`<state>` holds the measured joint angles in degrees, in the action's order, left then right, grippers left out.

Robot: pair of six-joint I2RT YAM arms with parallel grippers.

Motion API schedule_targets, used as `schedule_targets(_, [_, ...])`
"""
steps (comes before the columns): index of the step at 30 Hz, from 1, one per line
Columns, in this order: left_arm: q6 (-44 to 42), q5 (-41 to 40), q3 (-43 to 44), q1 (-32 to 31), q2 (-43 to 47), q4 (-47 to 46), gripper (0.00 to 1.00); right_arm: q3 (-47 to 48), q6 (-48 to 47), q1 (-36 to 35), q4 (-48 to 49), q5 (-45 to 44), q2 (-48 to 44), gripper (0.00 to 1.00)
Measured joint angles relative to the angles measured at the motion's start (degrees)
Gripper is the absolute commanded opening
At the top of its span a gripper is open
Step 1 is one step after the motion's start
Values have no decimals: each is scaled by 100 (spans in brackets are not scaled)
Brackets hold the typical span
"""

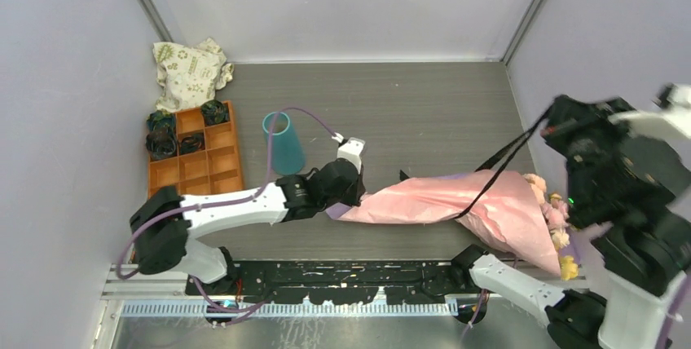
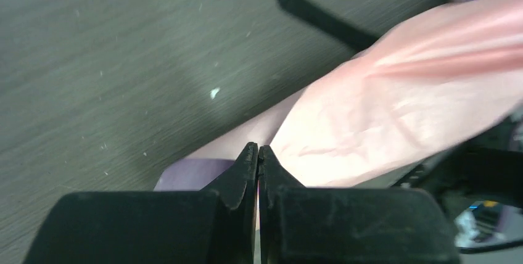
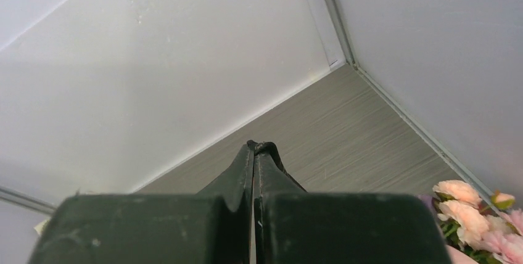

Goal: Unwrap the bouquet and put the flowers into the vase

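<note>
The teal vase (image 1: 285, 147) stood upright on the left half of the tabletop (image 1: 407, 112), just right of the orange tray (image 1: 195, 174), with no stems in it. Toward the middle, the left jaws were pressed together at the narrow stem end of the bouquet (image 1: 456, 202). Whether a paper edge was caught between them could not be told. The bouquet, wrapped in pink-and-lilac paper, hung above the tabletop along the near edge. Its long axis ran left to right, with the flowers (image 1: 554, 218) toward the near right corner. The black ribbon (image 2: 317, 17) rose taut from the wrap's middle to the right jaws, closed on it high above the right edge. The knot thus lay down and leftward from the right jaws, so a further pull up and rightward would probably free it. The left jaws were nearer the paper.
</note>
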<state>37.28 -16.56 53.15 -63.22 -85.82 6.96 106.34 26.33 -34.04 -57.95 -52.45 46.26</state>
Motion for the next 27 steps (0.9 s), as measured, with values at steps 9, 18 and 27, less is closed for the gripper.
schedule_targets(9, [-424, -232, 894, -46, 365, 291, 3, -155, 195, 2, 229, 1115, 2146, 6])
schedule_targets(18, [-894, -92, 1869, -42, -468, 560, 7, -2404, 601, -2, 101, 2079, 1622, 1])
schedule_targets(27, [-999, 422, 1851, -35, -498, 267, 25, -1840, 645, -2, 223, 2708, 1628, 1])
